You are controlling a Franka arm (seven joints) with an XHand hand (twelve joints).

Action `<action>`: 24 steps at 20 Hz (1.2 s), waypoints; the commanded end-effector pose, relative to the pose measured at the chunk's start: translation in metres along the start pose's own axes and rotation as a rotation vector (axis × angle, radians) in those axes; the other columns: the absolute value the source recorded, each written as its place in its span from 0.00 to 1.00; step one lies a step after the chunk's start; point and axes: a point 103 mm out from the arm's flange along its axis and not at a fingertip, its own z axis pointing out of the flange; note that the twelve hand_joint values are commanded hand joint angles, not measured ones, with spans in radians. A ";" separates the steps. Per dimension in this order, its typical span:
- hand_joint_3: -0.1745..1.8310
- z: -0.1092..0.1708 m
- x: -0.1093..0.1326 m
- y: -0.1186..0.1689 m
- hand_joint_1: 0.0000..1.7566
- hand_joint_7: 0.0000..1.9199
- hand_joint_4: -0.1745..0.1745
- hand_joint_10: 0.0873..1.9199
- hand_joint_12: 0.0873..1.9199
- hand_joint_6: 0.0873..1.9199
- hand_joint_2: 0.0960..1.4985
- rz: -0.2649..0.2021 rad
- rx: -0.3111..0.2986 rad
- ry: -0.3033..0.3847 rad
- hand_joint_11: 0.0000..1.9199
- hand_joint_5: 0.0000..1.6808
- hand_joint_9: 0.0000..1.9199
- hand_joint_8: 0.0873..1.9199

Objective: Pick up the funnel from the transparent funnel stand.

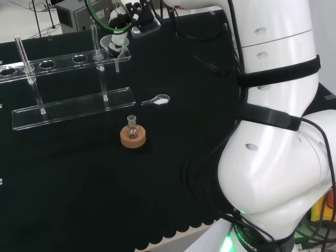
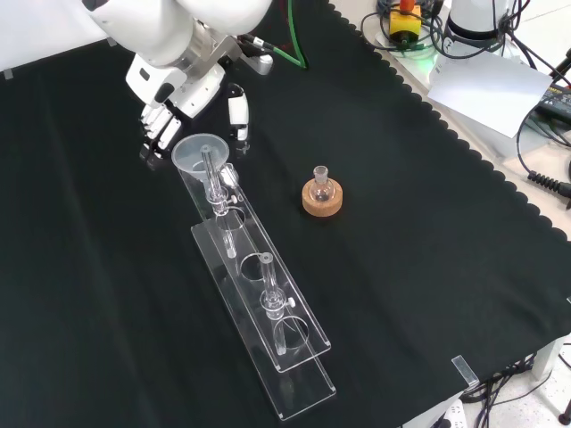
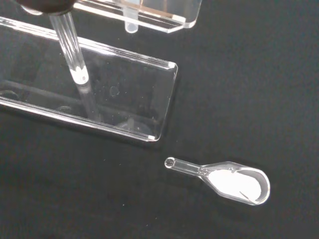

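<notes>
The clear funnel [image 1: 111, 45] [image 2: 201, 152] sits in the end hole of the transparent stand [image 1: 71, 108] [image 2: 268, 312], and its stem hangs down through the shelf [image 3: 130, 26]. The black and white hand [image 2: 178, 107] [image 1: 127, 14] hovers just beyond the funnel's rim. In the front view, its fingers [image 2: 157, 134] lie to the left of the funnel and its thumb [image 2: 238, 111] to the right, spread apart. I see no finger closed on the funnel. The wrist view looks down on the stand's base plate [image 3: 124, 99] and one upright post [image 3: 70, 45].
A small round flask in a cork ring [image 1: 132, 135] [image 2: 321, 196] stands near the stand. A clear scoop holding white powder [image 1: 158, 99] [image 3: 234, 181] lies on the cloth beside the stand's end. The arm's white links [image 1: 278, 131] stand at the right of the head view.
</notes>
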 end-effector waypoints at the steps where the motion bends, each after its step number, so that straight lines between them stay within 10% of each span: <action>1: 0.21 0.005 -0.013 -0.002 0.40 0.00 0.34 0.39 0.74 0.00 0.46 0.005 -0.006 0.013 0.13 0.09 0.11 0.21; 24: 0.32 0.007 -0.003 0.008 0.40 0.00 0.32 0.36 0.73 0.00 0.39 -0.021 0.036 0.001 0.12 0.09 0.18 0.23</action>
